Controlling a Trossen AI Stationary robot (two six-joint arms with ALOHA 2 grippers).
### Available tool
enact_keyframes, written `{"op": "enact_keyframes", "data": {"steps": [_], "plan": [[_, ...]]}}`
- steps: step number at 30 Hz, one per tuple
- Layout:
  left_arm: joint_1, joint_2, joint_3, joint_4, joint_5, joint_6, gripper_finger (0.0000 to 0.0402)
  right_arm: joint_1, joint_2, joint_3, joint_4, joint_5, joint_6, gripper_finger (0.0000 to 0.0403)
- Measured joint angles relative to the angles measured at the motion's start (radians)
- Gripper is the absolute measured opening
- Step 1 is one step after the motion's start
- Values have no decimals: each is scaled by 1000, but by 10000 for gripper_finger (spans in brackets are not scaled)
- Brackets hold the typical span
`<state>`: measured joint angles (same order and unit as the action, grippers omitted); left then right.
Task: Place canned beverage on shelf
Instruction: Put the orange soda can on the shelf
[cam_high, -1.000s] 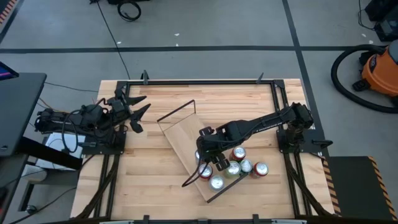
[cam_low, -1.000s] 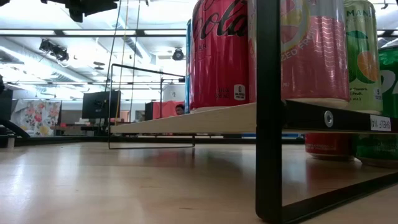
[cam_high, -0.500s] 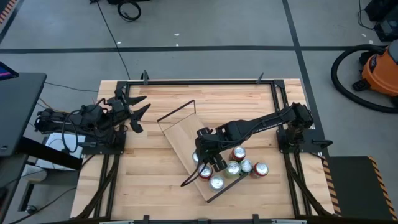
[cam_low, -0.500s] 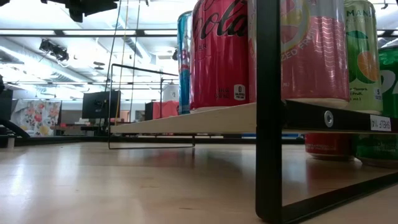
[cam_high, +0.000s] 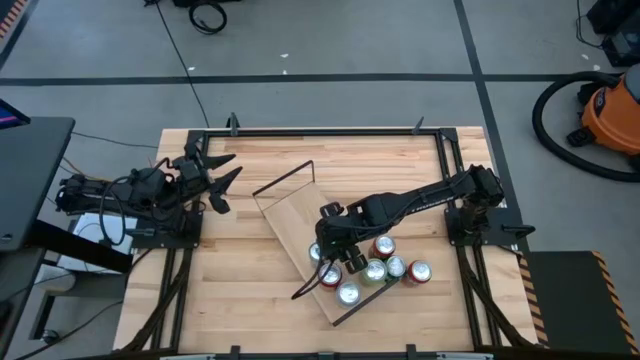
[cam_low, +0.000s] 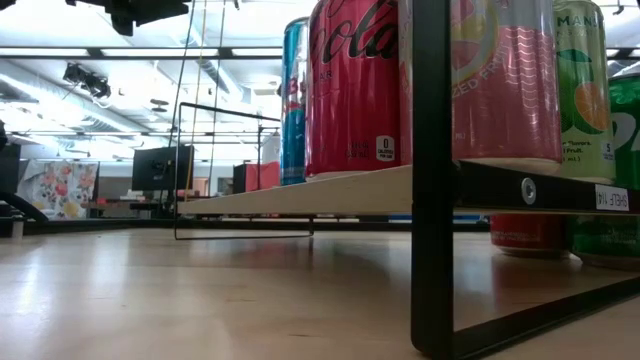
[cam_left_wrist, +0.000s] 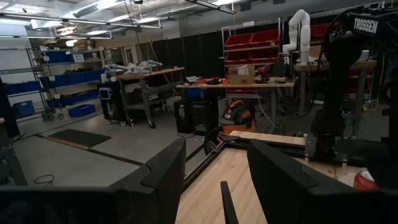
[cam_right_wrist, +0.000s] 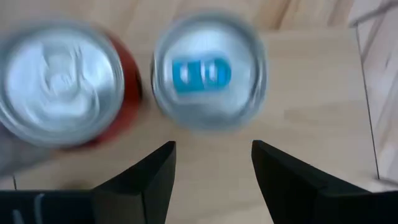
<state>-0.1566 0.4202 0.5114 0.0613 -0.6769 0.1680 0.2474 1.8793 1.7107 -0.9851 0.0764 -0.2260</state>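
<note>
Lighting, high view: I read even, bright overhead light; the table (cam_high: 250, 300) is evenly lit, with soft, short shadows under the arms.

Low view: I get strong backlight from ceiling strip lights (cam_low: 120, 52), nearly blown out; the tabletop carries a pale sheen. The near frame post (cam_low: 432, 170) is a dark silhouette, and the near cans are softly focused.

Left wrist view: I see a dimmer room, its ceiling fixtures (cam_left_wrist: 130, 23) glaring; the near fingers (cam_left_wrist: 163, 177) are dark and unfocused.

Right wrist view: I note motion blur across both can tops (cam_right_wrist: 210, 73), which shine bright.
</note>
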Motion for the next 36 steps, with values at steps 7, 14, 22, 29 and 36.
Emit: {"op": "enact_keyframes", "data": {"steps": [7, 14, 22, 29, 36], "plan": [[0, 0, 0, 0, 0, 0, 183, 0, -5, 7, -232, 154, 93, 220], [0, 0, 0, 0, 0, 0, 183, -13, -41, 38, -445, 165, 284, 220], [0, 0, 0, -16, 0, -5, 183, 30, -188, 6, -553, 162, 675, 220], [0, 0, 0, -16, 0, -24, 183, 153, -277, -138, -530, -43, 985, 220], [0, 0, 0, -15, 0, -27, 183, 297, -320, -279, -413, -120, 1229, 244]]}}
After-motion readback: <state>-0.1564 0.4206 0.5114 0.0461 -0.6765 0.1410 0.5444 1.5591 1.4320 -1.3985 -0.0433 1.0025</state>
